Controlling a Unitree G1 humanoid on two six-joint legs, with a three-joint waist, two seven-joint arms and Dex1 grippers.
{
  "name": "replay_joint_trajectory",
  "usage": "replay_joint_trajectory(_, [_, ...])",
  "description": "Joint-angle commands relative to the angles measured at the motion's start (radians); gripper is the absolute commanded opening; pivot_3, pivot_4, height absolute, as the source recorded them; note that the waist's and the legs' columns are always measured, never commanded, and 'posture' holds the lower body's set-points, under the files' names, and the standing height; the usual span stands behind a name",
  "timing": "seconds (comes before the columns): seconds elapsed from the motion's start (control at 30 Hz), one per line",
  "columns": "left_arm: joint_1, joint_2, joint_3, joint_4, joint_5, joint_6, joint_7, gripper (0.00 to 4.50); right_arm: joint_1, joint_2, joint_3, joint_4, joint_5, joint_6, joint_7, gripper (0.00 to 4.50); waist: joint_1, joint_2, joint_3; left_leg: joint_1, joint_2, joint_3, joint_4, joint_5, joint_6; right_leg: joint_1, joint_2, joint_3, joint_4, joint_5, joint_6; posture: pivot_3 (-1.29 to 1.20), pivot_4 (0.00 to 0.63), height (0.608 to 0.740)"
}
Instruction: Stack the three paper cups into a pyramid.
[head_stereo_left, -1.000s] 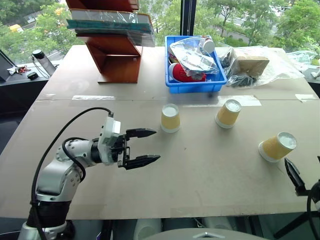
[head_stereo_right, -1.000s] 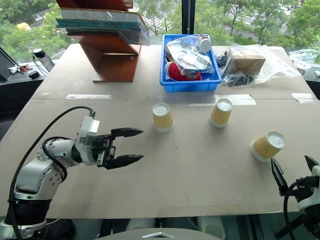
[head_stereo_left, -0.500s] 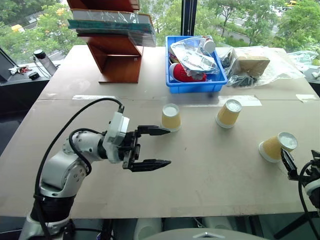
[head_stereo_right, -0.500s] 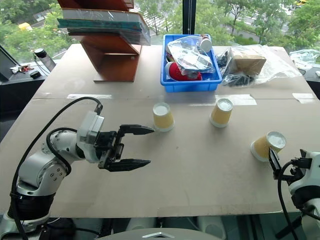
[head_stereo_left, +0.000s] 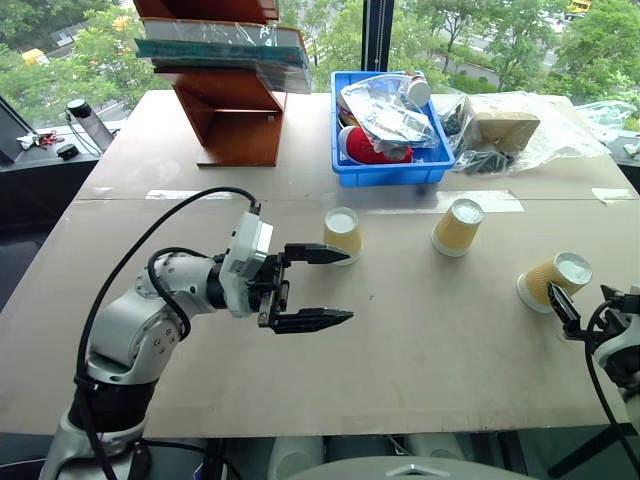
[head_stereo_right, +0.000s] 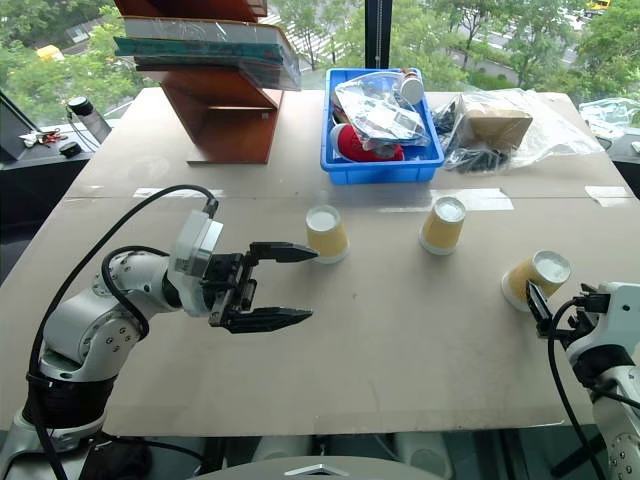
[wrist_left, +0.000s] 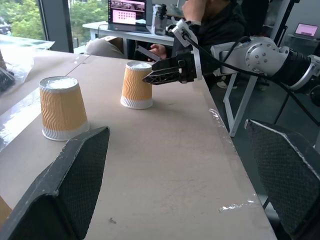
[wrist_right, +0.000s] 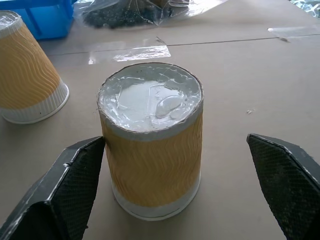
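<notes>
The right gripper (head_stereo_right: 531, 300) is spread wide just beside the nearest paper cup (head_stereo_right: 533, 277). The left gripper (head_stereo_left: 330, 285) is spread too, holding nothing. All three paper cups stand upside down, white bottoms up, wavy yellow sides: middle cup (head_stereo_left: 457, 226), left cup (head_stereo_left: 342, 234). Far back, a blue bin (head_stereo_left: 382, 172) holds plastic-wrapped things.

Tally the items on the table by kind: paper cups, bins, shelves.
Yellow-tan ribbed paper cups, upside down: 3 (left, middle, right)
Blue plastic bin: 1
Brown wooden shelf: 1
Total: 5
</notes>
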Motion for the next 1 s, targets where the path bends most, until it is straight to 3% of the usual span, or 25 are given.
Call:
replay_joint_trajectory(0.03, [0.001, 0.009, 0.029, -0.02, -0.015, -0.007, 0.01, 4.46, -0.03, -0.014, 0.001, -0.004, 0.008, -0.021, 0.018, 4.5, 0.0, 0.0, 0.0, 0.0, 0.0, 0.0, 0.0, 0.0, 0.0, 0.0, 0.0, 0.0, 0.0, 0.0, 0.0, 0.0, 0.15, 0.74])
replay_joint_trajectory(0.57, [0.084, 0.011, 0.06, -0.009, 0.009, -0.083, -0.019, 4.46, -0.101, -0.019, 0.017, 0.029, -0.003, -0.009, 0.017, 4.5, 0.0, 0.0, 0.0, 0.0, 0.0, 0.0, 0.0, 0.0, 0.0, 0.0, 0.0, 0.0, 0.0, 0.0, 0.0, 0.0, 0.15, 0.74])
replay_joint_trajectory(0.7, [0.089, 0.009, 0.057, -0.002, 0.014, -0.097, -0.02, 4.5, -0.105, -0.027, 0.016, 0.034, -0.007, -0.005, 0.02, 3.28, 0.0, 0.0, 0.0, 0.0, 0.0, 0.0, 0.0, 0.0, 0.0, 0.0, 0.0, 0.0, 0.0, 0.0, 0.0, 0.0, 0.15, 0.74])
replay_joint_trajectory(0.77, [0.089, 0.008, 0.055, 0.007, 0.016, -0.103, -0.022, 4.5, -0.104, -0.035, 0.016, 0.03, -0.009, -0.003, 0.023, 2.33, 0.0, 0.0, 0.0, 0.0, 0.0, 0.0, 0.0, 0.0, 0.0, 0.0, 0.0, 0.0, 0.0, 0.0, 0.0, 0.0, 0.15, 0.74])
replay_joint_trajectory(0.93, [0.093, 0.001, 0.057, 0.052, 0.026, -0.123, -0.028, 4.5, -0.089, -0.073, 0.006, -0.012, 0.007, 0.012, 0.051, 2.33, 0.0, 0.001, 0.0, 0.0, 0.0, 0.0, 0.0, 0.0, 0.0, 0.0, 0.0, 0.0, 0.0, 0.0, 0.0, 0.0, 0.15, 0.74])
replay_joint_trajectory(1.0, [0.112, 0.001, 0.069, 0.088, 0.032, -0.138, -0.036, 4.5, -0.047, -0.141, 0.025, -0.104, 0.052, 0.039, 0.14, 2.33, 0.0, 0.004, 0.002, 0.0, 0.0, 0.0, 0.0, 0.0, 0.0, 0.0, 0.0, 0.0, 0.0, 0.0, 0.0, 0.0, 0.15, 0.74])
